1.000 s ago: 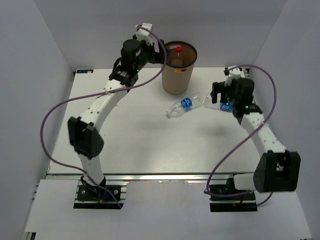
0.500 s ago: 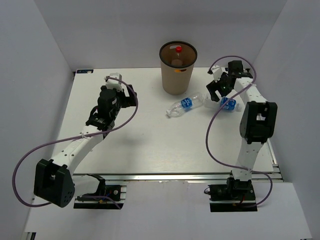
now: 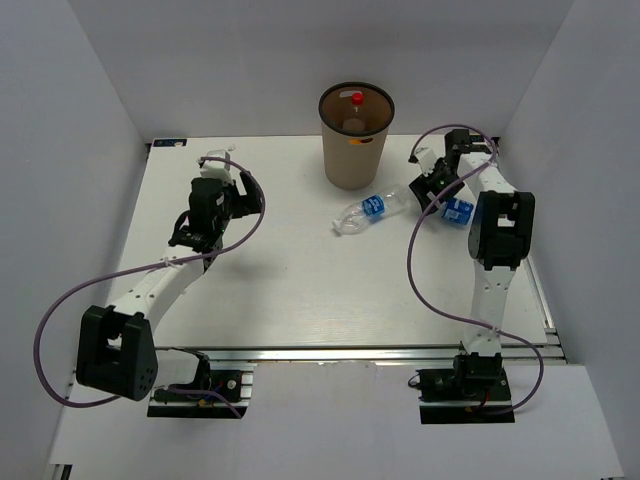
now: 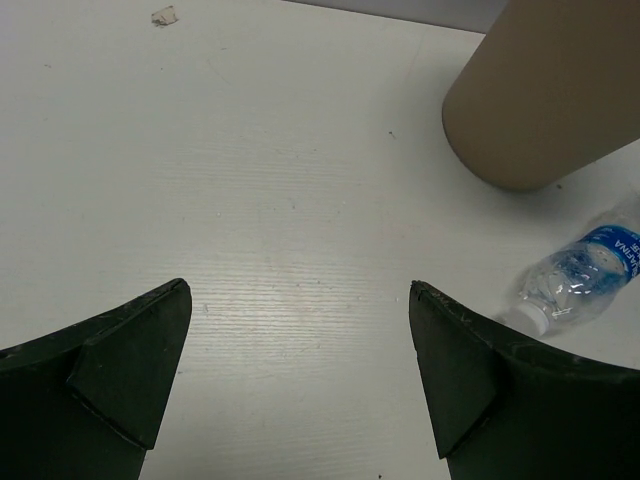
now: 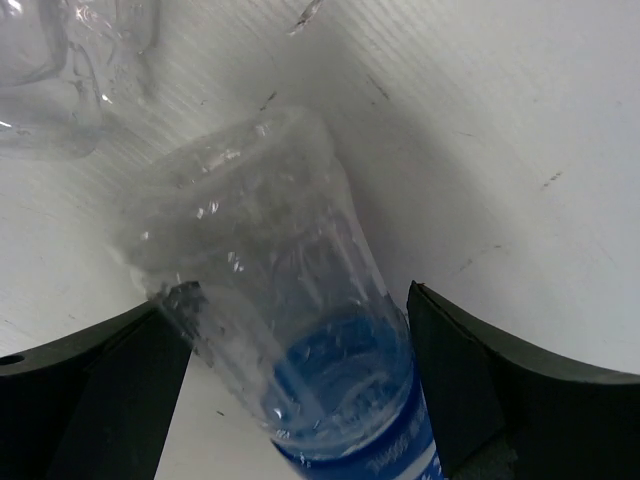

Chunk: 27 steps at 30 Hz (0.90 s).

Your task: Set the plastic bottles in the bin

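Your right gripper (image 5: 290, 330) has its jaws wide apart, one dark finger on each side of a clear crumpled plastic bottle with a blue label (image 5: 300, 340). The bottle lies on its side on the white table (image 5: 520, 120), between the fingers but not clamped. From above, that right gripper (image 3: 432, 185) sits low at the far right of the table with the blue label (image 3: 457, 210) just beside it. A second ago your right arm stretched out to the right; it has since folded up tall over its base, while the gripper has come down to the bottle.

Your left gripper (image 4: 300, 300) is just as wide apart and holds nothing, with bare table between the fingers. A second ago it was up at the bin's rim — it has pulled back to the left side of the table (image 3: 215, 185), well apart from the bin.

A second clear blue-labelled bottle (image 3: 368, 208) lies in front of the tall tan round bin (image 3: 352, 155), unmoved. A red-capped bottle (image 3: 355, 98) shows inside the bin's dark mouth, as before.
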Each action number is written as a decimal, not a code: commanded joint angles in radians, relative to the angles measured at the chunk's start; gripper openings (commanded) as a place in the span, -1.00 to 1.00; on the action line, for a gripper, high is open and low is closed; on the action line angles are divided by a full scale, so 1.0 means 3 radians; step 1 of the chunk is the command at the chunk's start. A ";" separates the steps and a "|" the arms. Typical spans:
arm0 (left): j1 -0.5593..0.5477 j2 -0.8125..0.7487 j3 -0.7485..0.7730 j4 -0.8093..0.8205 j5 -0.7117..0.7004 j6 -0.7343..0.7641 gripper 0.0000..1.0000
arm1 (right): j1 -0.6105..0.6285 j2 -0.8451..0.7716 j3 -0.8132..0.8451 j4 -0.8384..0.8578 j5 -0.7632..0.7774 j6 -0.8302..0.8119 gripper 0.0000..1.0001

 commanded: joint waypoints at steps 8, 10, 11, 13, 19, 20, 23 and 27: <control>0.0065 -0.0228 -0.0031 0.0075 0.0083 -0.0091 0.96 | 0.0018 -0.0452 -0.0290 0.0452 -0.0089 0.0221 0.42; 0.0065 -0.0274 -0.0078 0.0136 0.0113 -0.0121 0.96 | -0.0018 -0.0733 -0.0489 0.0748 -0.0069 0.0470 -0.19; 0.0065 -0.0295 -0.0108 0.0162 0.0118 -0.0142 0.96 | -0.0033 -0.0835 -0.0556 0.1094 -0.0064 0.0588 -0.41; 0.0070 -0.0315 -0.0129 0.0178 0.0063 -0.0178 0.96 | -0.0033 -0.1137 -0.0754 0.1403 -0.0079 0.0798 -0.59; 0.0075 -0.0351 -0.0195 0.0244 0.0042 -0.0208 0.96 | -0.0033 -0.1940 -0.1175 0.2252 -0.0360 0.1243 -0.58; 0.0070 -0.0351 -0.0200 0.0254 0.0027 -0.0219 0.96 | -0.0039 -0.2078 -0.1190 0.2435 -0.0456 0.1421 -0.58; 0.0075 -0.0346 -0.0185 0.0229 -0.0024 -0.0239 0.96 | -0.0039 -0.2333 -0.1307 0.2936 -0.0682 0.1962 -0.57; 0.0075 -0.0382 -0.0216 0.0224 -0.0050 -0.0254 0.96 | -0.0034 -0.2473 -0.1600 0.4585 -0.0800 0.2705 -0.47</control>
